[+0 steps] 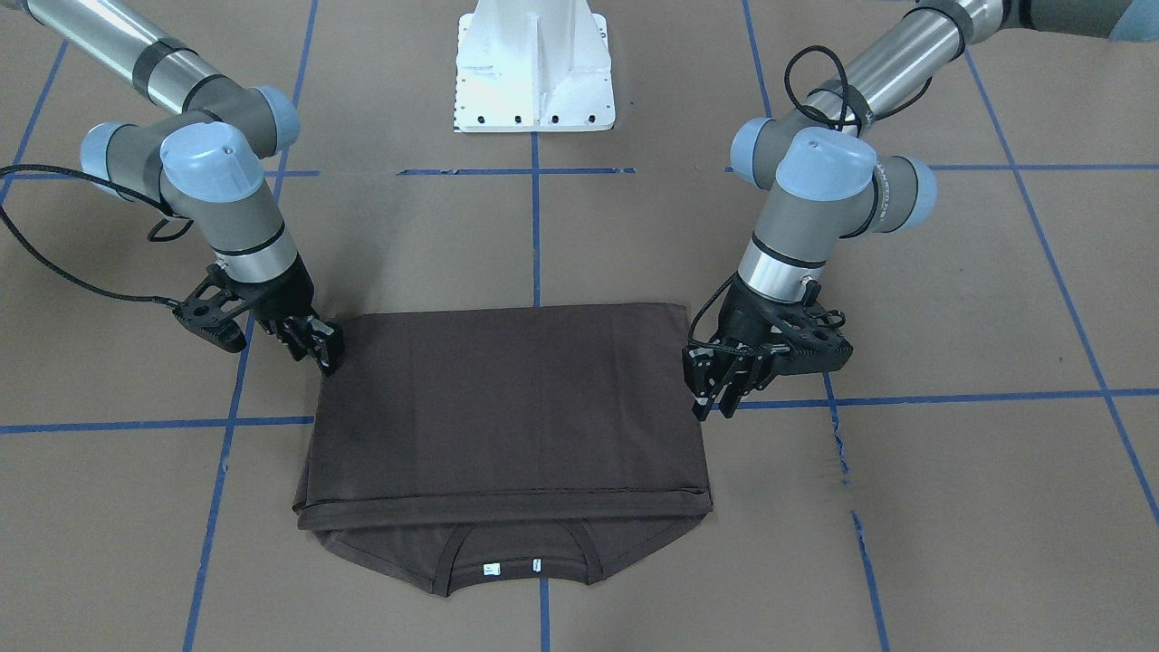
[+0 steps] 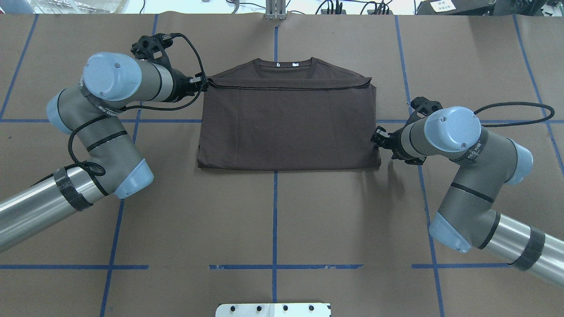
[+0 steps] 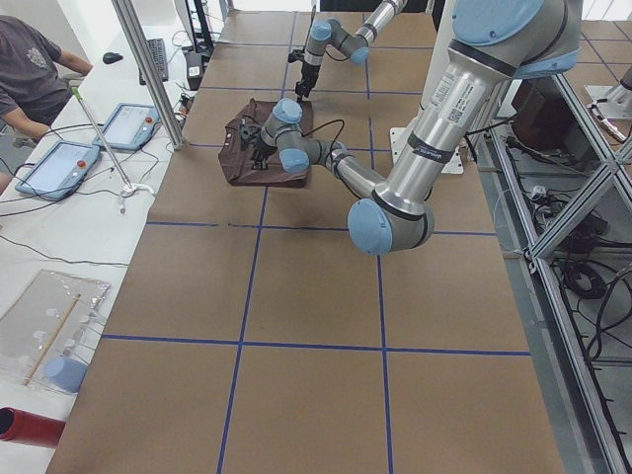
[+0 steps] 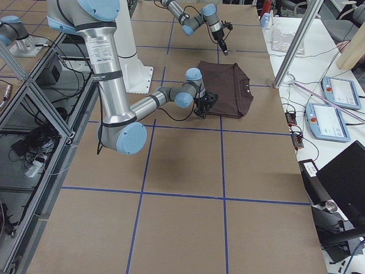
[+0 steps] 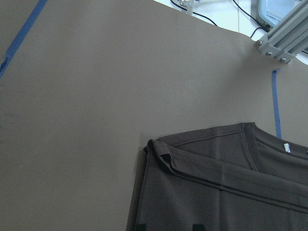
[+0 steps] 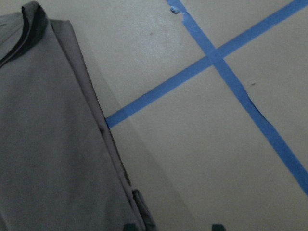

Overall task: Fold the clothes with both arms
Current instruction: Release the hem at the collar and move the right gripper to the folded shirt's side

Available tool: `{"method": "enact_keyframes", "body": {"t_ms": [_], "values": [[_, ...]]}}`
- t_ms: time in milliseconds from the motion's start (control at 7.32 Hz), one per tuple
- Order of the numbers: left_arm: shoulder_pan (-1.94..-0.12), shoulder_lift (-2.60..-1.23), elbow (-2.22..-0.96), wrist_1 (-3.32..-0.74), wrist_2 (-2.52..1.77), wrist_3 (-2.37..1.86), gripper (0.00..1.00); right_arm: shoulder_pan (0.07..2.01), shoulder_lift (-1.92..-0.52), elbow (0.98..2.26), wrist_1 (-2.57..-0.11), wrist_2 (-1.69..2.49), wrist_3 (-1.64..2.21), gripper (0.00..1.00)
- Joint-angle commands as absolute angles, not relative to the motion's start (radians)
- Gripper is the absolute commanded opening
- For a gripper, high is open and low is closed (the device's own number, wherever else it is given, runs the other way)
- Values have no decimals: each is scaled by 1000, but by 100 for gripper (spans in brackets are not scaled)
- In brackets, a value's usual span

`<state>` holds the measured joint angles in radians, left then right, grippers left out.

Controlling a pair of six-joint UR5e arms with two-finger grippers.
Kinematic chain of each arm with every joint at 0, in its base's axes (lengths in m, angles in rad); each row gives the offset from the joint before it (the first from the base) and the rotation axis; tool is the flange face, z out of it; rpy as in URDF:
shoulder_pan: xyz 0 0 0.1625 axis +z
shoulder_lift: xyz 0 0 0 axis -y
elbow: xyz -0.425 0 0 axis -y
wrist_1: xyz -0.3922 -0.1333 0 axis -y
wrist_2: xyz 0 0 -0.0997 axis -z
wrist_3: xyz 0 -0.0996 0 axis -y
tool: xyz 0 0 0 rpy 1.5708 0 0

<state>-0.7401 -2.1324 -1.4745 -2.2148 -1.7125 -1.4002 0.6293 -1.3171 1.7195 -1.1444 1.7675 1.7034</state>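
Finding T-shirt (image 2: 286, 127) flat at mid-tabletop (image 2: 273, 220), doubled into a rectangle, collar (image 2: 286, 66) left peeking past the folded edge on the far side from the base. Noted left end effector (image 2: 203, 83) just beside the collar-end corner, fingers apart. Noted right end effector (image 2: 377, 140) beside the opposite side edge, fingers likewise apart, clamped on nothing. Judged right one about to pinch, left one waiting above the table. Saw open tabletop beyond both side edges.

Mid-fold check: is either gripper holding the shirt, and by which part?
Apparently nothing: left gripper and right gripper both show spread fingertips in their wrist views, and the T-shirt lies flat on the table.
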Motion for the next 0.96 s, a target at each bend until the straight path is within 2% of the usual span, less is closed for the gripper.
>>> {"method": "enact_keyframes", "body": {"t_ms": [0, 273, 410, 683, 820], "values": [[-739, -2131, -1476, -2214, -1712, -1401, 44, 588, -1325, 1740, -1144, 1752, 1732, 63], [-741, -2131, -1476, -2214, -1712, -1401, 43, 554, -1324, 1735, -1144, 1684, 1732, 62], [-741, -2131, -1476, -2212, -1710, -1401, 43, 552, -1324, 1732, -1144, 1684, 1732, 58], [-741, -2131, -1477, -2212, -1710, -1401, 43, 552, -1324, 1740, -1144, 1686, 1764, 0], [-741, -2131, -1477, -2212, -1710, -1402, 43, 552, -1324, 1741, -1144, 1687, 1763, 0]]}}
